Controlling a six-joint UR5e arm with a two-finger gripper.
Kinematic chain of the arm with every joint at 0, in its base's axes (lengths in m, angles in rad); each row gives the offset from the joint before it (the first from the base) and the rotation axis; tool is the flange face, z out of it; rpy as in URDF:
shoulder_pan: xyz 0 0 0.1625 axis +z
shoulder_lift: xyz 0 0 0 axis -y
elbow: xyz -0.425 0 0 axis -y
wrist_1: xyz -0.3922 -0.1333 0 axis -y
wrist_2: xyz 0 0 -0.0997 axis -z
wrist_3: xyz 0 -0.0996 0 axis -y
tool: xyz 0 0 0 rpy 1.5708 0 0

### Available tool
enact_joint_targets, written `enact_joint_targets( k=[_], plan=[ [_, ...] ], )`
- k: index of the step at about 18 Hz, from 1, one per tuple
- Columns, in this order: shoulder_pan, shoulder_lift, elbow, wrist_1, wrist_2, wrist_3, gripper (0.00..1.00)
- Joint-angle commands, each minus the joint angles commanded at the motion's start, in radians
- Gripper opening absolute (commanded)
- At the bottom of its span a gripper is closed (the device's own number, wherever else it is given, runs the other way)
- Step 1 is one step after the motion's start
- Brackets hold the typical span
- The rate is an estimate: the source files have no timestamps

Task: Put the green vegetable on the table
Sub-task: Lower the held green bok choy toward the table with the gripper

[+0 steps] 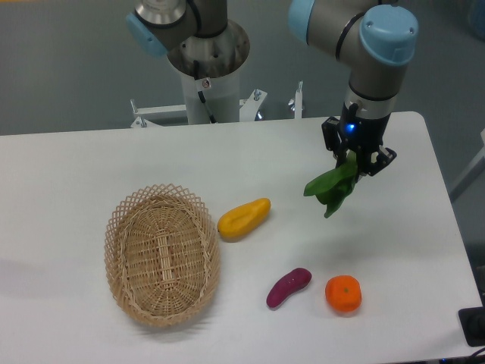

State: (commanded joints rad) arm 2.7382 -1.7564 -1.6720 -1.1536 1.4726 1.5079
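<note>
The green vegetable (pixel 330 189), a leafy toy bok choy, hangs from my gripper (pixel 353 162) above the right part of the white table (pixel 91 167). The gripper is shut on its stalk end, and the dark leaves droop down and to the left. The leaf tips do not touch the tabletop. The gripper points straight down from the arm's wrist.
An oval wicker basket (pixel 162 255) lies at the left, with nothing in it. A yellow fruit (pixel 244 218) lies right of the basket. A purple eggplant-like piece (pixel 288 287) and an orange fruit (pixel 343 294) lie near the front. The robot base (pixel 208 61) stands behind the table.
</note>
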Motion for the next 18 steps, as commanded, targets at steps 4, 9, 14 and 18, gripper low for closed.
enact_joint_targets(
  k=[4,9,14,18],
  plan=[
    [0.005,0.002,-0.018,0.002,0.0,0.002,0.46],
    [0.012,0.008,-0.058,0.003,0.003,0.055,0.46],
    [0.029,0.028,-0.135,0.055,0.005,0.129,0.46],
    [0.046,0.028,-0.202,0.116,0.006,0.204,0.46]
  ],
)
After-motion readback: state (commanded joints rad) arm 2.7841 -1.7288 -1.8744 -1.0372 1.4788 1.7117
